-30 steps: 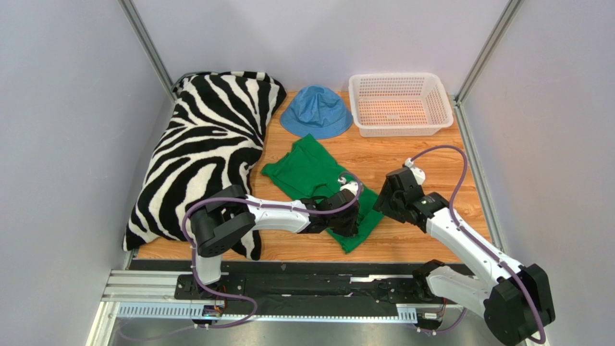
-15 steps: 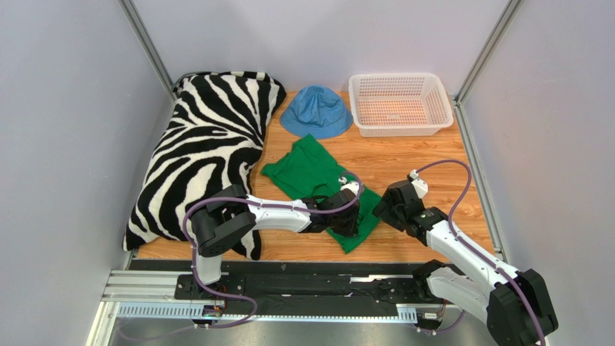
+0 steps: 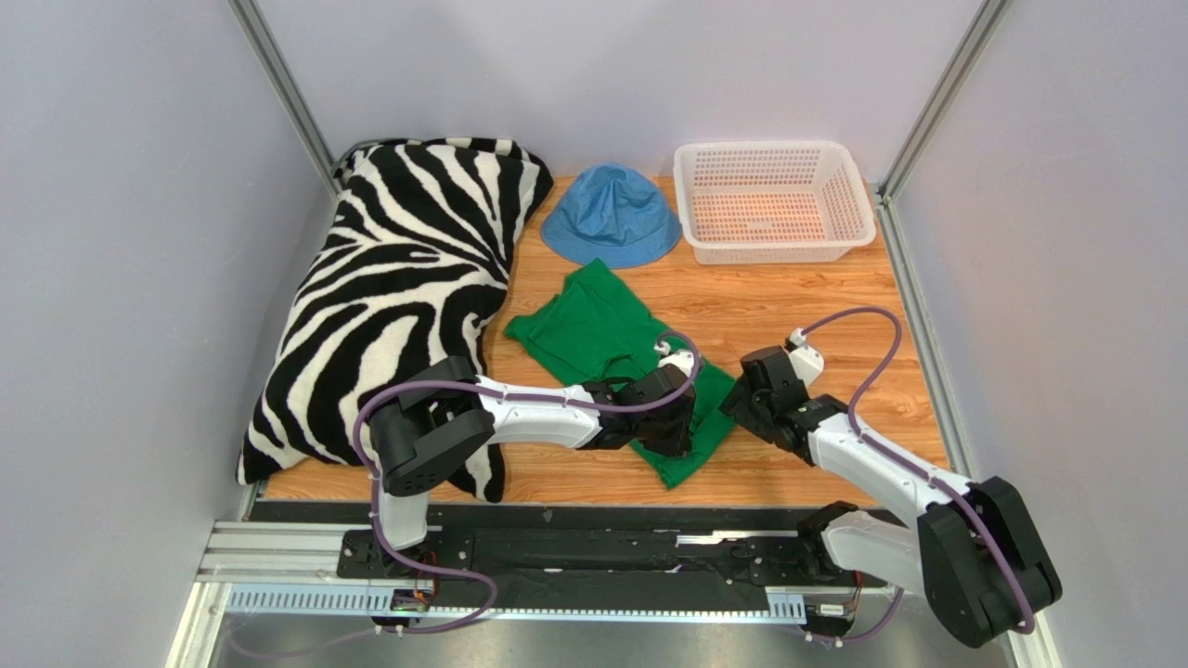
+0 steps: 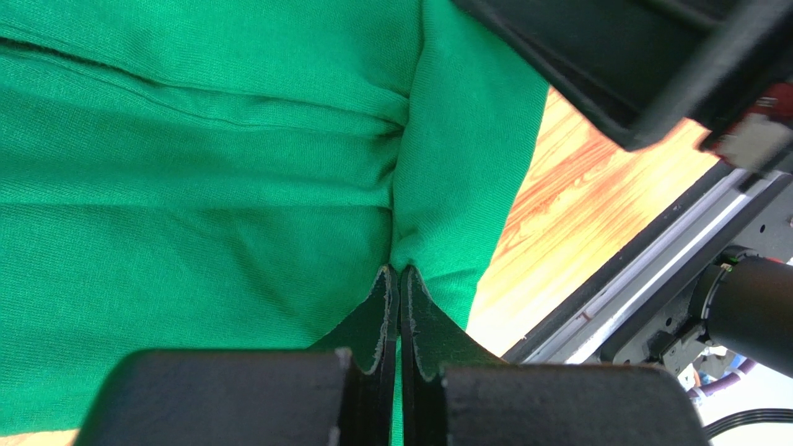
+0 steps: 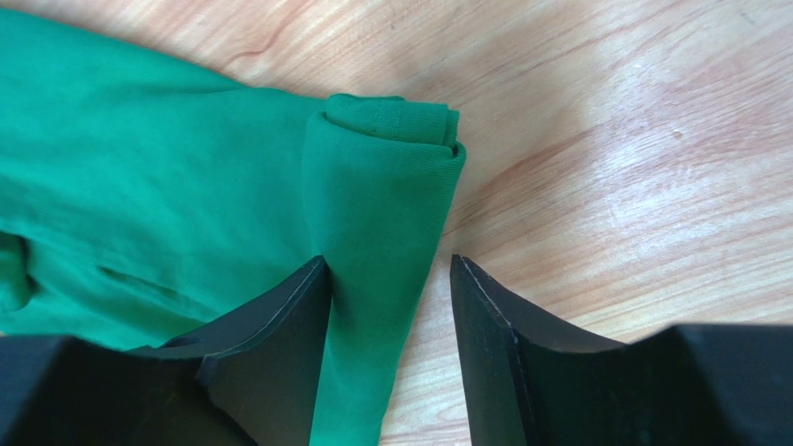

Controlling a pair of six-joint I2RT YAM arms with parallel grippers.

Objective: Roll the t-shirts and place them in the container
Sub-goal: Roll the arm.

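Green t-shirt (image 5: 186,195), rolled edge inside parted right claw (image 5: 389,265), wooden table (image 5: 633,139) beyond.

Green t-shirt (image 3: 600,334) on wooden table (image 3: 753,295), zebra pillow (image 3: 391,292) beside

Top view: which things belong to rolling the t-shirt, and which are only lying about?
For the job: t-shirt, left gripper pinching it, right gripper open around its rolled edge.
Lying about: pillow, hat, basket.
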